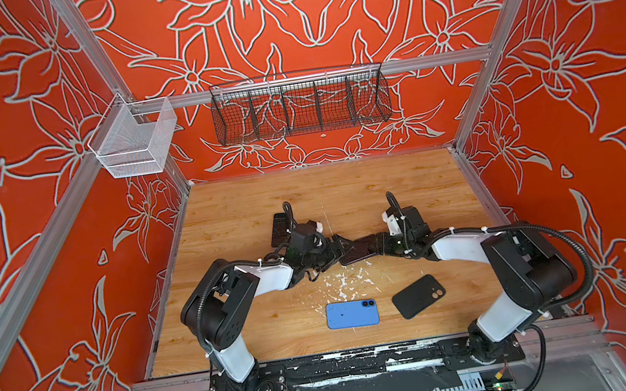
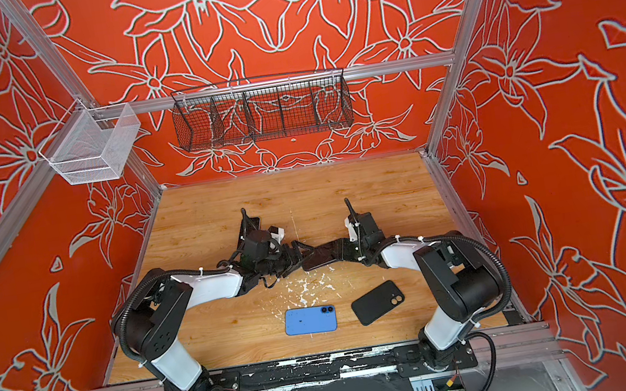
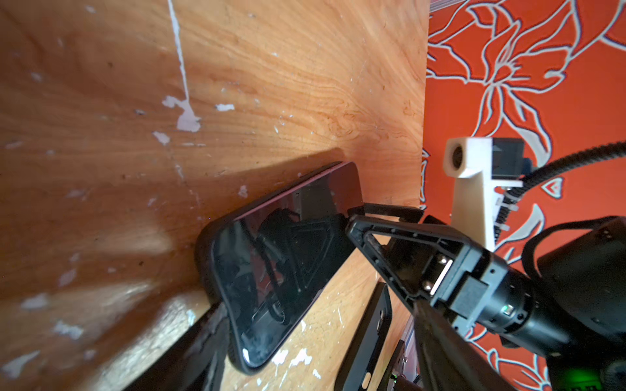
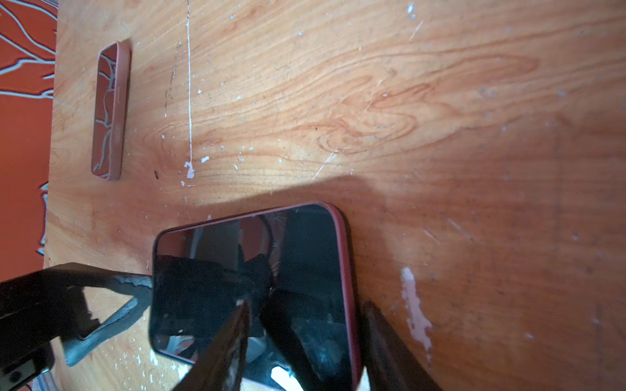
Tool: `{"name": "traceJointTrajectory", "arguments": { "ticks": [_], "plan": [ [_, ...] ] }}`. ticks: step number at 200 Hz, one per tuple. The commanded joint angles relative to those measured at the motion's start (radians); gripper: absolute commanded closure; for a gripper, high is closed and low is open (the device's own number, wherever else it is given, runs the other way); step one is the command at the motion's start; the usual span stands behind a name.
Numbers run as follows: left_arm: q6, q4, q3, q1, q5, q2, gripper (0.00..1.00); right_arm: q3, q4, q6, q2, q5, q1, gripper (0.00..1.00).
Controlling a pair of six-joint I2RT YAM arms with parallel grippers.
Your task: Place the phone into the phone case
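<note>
A dark-screened phone with a red edge hangs between both arms over the table's middle. My right gripper is shut on one end of the phone, one finger on the glass and one behind. My left gripper stands open around the opposite end of the phone; one pad touches its rim and the other finger is apart from it. A black rim shows round that end. A black phone case lies flat nearer the front, right of centre.
A blue phone or case lies back up at front centre. A pink-rimmed phone lies behind the left wrist, dark in a top view. On the back rail hang a black wire basket and a white mesh basket.
</note>
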Motion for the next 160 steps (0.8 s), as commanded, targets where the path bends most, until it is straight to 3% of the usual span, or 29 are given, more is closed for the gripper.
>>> {"name": "traceJointTrajectory", "arguments": {
  "ticks": [1, 51, 113, 160],
  "plan": [
    [0.024, 0.026, 0.029, -0.021, 0.017, -0.052, 0.17, -0.062, -0.247, 0.035, 0.067, -0.047, 0.023, 0.46],
    [0.03, -0.001, 0.013, -0.021, -0.021, -0.067, 0.16, 0.022, -0.343, -0.019, 0.028, -0.03, -0.003, 0.44],
    [0.028, 0.013, 0.036, -0.021, -0.018, -0.055, 0.16, 0.07, -0.332, -0.061, 0.062, -0.073, -0.011, 0.42],
    [0.027, 0.006, 0.039, -0.021, -0.021, -0.052, 0.16, 0.118, -0.297, -0.114, 0.116, -0.186, -0.017, 0.4]
  ]
}}
